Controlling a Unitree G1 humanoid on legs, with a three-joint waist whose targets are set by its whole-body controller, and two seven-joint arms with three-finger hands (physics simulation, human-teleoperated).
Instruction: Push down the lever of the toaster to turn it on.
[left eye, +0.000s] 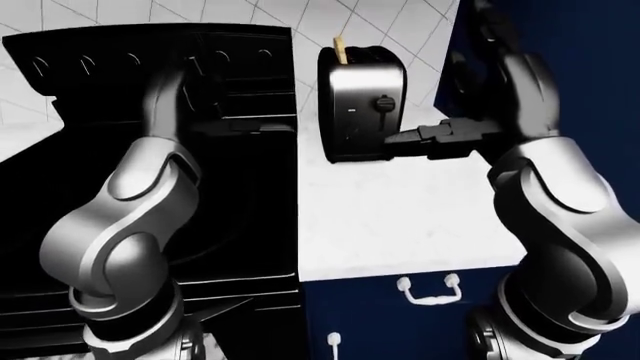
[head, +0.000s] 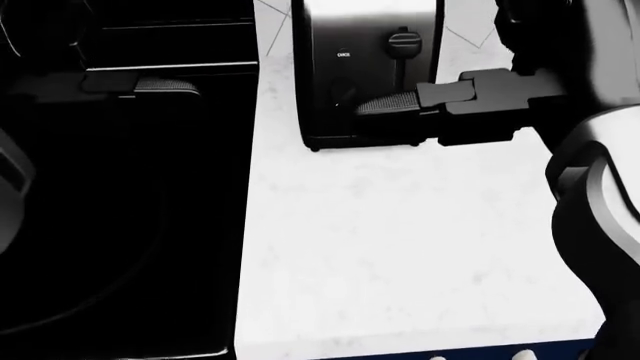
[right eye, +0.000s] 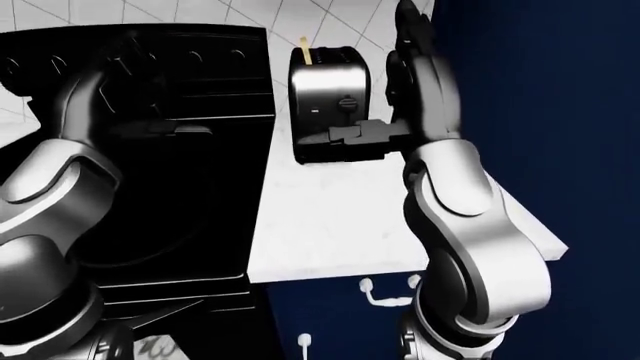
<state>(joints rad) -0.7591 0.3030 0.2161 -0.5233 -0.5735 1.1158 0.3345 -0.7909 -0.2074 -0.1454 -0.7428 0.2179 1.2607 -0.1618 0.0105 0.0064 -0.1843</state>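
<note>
The toaster (left eye: 362, 103) stands upright near the top of the white desk (head: 400, 255), close to the desk's left edge, where the black stove (left eye: 150, 187) begins; a yellowish slice (left eye: 340, 51) sticks up from its slot. On the face turned toward the camera, the lever (head: 402, 41) sits near the top of its vertical slot, with a small white label to its left. The right hand (head: 470, 101) reaches in from the right of the head view, one black finger stretched out flat toward the left. Its fingers (head: 385, 105) lie across the lower part of the toaster's face, below the lever and not on it; the finger is extended rather than curled, gripping nothing, though whether it touches the toaster I cannot tell. In the left-eye view the left hand (left eye: 205, 71) is raised over the stove, dark against dark, so whether its fingers are apart or together cannot be told. White drawer handles (left eye: 428, 289) show on the blue cabinet below the desk's edge.
</note>
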